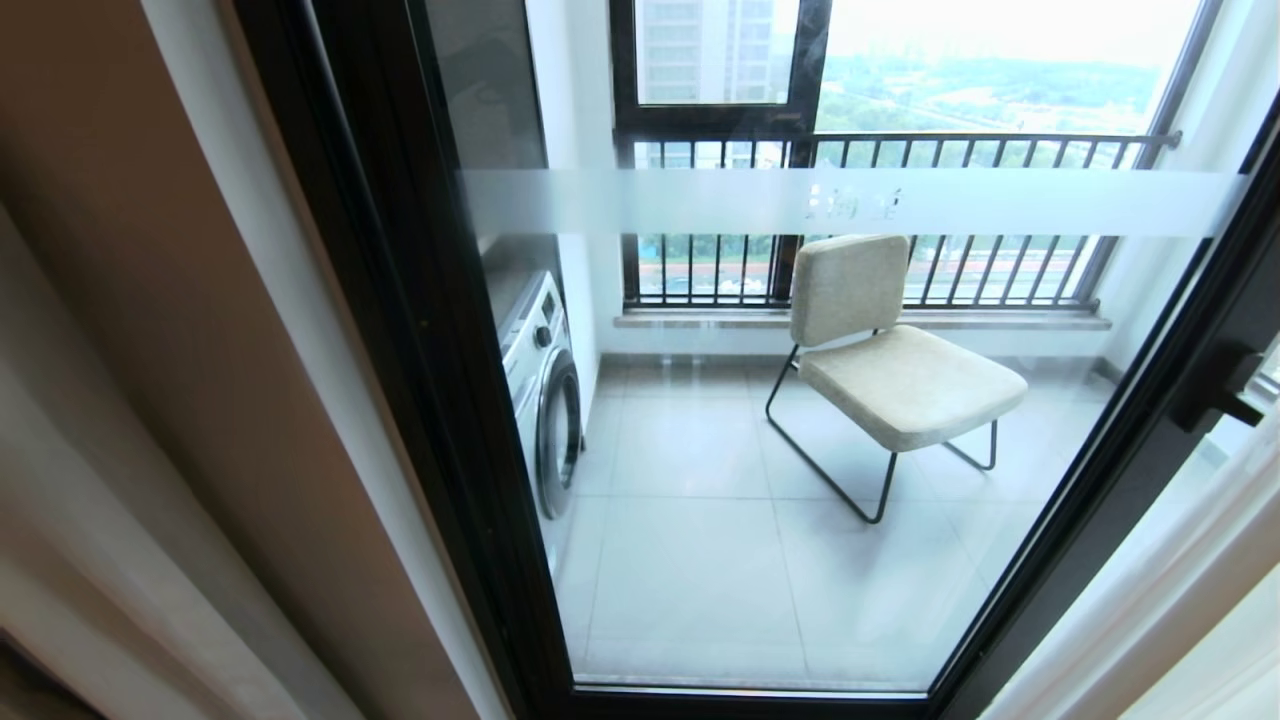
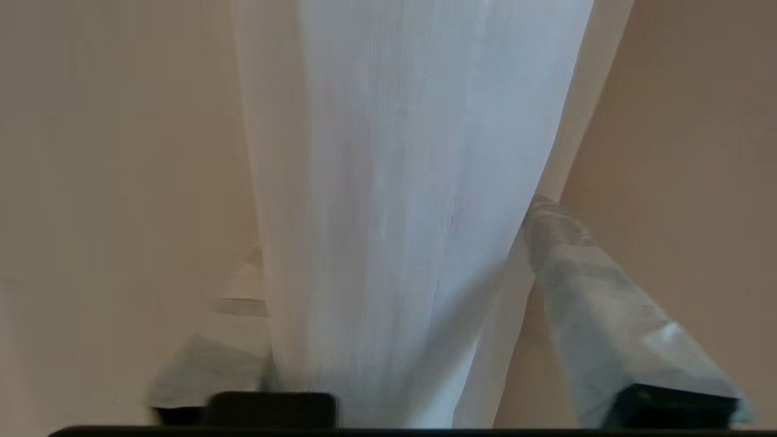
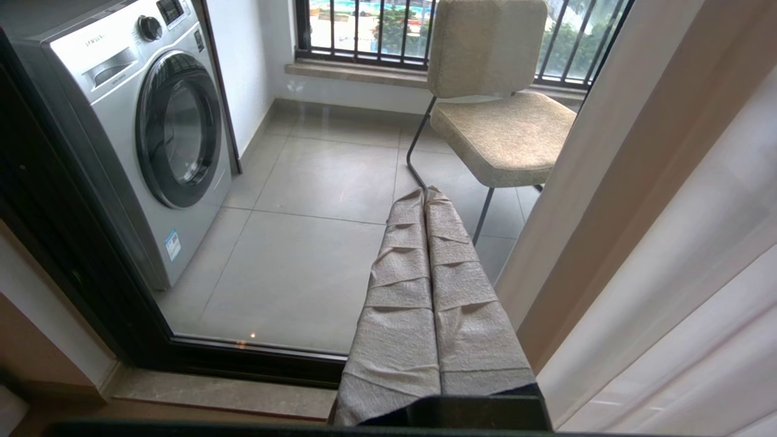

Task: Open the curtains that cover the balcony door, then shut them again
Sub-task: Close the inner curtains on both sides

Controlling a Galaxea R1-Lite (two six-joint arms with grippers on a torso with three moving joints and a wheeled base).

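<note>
The left gripper (image 2: 394, 224) has its two fingers (image 2: 607, 315) spread wide apart, one on each side of a hanging fold of the thin white sheer (image 2: 394, 182). The fold fills the gap between them, and one finger is partly hidden behind it. It is hard to say if the fingers press the cloth or only stand beside it. On both sides of the sheer hangs the thick beige drape (image 2: 91, 182). The right gripper (image 3: 426, 200) has its fingers pressed flat together with nothing between them. It points down toward the bottom of the door (image 1: 420, 300), near the sill (image 3: 224, 394), and touches nothing. Just beside it hang the beige drape and white sheer of the right curtain (image 3: 637, 212). In the head view neither arm shows. The curtains are pulled open to the two sides, with the left curtain (image 1: 130, 400) at one edge and the other at the far right. Between them the glass door, with its black frame and a frosted white band (image 1: 850, 200), is in plain sight. A black handle (image 1: 1215, 385) sits on the right part of the frame. Behind the glass is a washer (image 1: 545, 390) on the left. A beige chair (image 1: 890, 350) stands on the gray tile floor (image 1: 700, 560). Behind the chair is a window with a black railing (image 1: 900, 140).
</note>
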